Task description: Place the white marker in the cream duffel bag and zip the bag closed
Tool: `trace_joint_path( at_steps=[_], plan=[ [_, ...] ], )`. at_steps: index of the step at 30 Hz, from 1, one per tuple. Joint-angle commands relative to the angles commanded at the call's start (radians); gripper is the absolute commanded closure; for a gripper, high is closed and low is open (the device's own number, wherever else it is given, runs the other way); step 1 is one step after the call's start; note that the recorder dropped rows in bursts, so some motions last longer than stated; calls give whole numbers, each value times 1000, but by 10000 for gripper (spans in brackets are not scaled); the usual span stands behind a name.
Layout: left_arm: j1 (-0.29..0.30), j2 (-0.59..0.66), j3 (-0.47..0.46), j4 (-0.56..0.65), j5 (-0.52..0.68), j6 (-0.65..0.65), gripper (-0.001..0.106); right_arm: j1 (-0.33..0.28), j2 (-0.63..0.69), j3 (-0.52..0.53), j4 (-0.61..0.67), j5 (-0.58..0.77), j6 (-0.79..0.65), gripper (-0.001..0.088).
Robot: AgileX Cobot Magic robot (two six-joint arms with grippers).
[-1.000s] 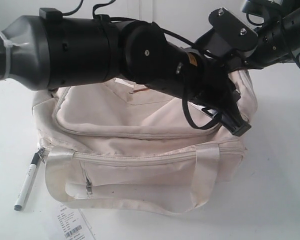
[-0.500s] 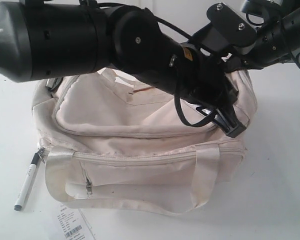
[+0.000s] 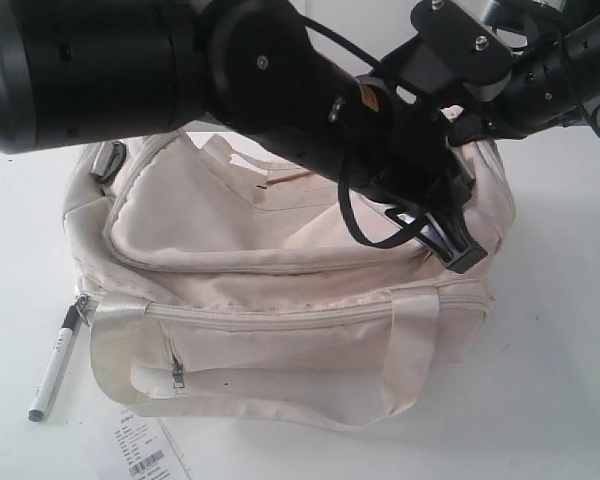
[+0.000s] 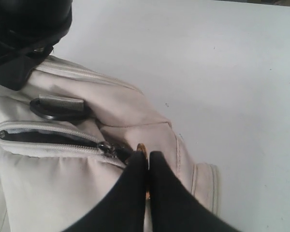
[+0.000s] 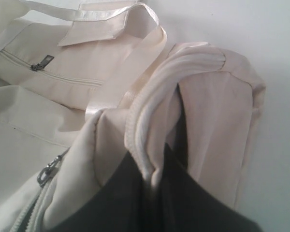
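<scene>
1 white marker (image 3: pixel 55 365) is lying on the table (image 3: pixel 560 380) at the near left, just beside the left end of 1 cream duffel bag (image 3: pixel 280 230) and outside it. 1 paper tag (image 3: pixel 140 452) is lying nearer. At the bag's right end, the left gripper (image 4: pixel 148 157) is pinching 1 zipper pull (image 4: pixel 141 147) with its fingers closed. The right gripper (image 5: pixel 152 169) is clamping 1 fold of the bag's fabric.

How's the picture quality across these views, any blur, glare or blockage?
Exterior view: the left arm looms near the lens, partly blocking the cream duffel bag; white marker sharp. Left wrist view: black fingers soft, table washed bright. Right wrist view: fingers soft too.
</scene>
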Motion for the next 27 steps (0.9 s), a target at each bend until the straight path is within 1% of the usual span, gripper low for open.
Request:
trace_joint_path(
  at_steps=[9,11,12,17,27],
  plan=[
    [0,-16,0,0,32,0,1053,0,0,0,0,0,0,868],
    [0,-22,0,0,51,0,1053,0,0,0,0,0,0,868],
    [0,-22,0,3,60,0,1053,0,0,0,0,0,30,868],
    [0,-22,0,14,100,0,1053,0,0,0,0,0,20,868],
    [0,-22,0,20,108,0,1053,0,0,0,0,0,20,868]
  ],
)
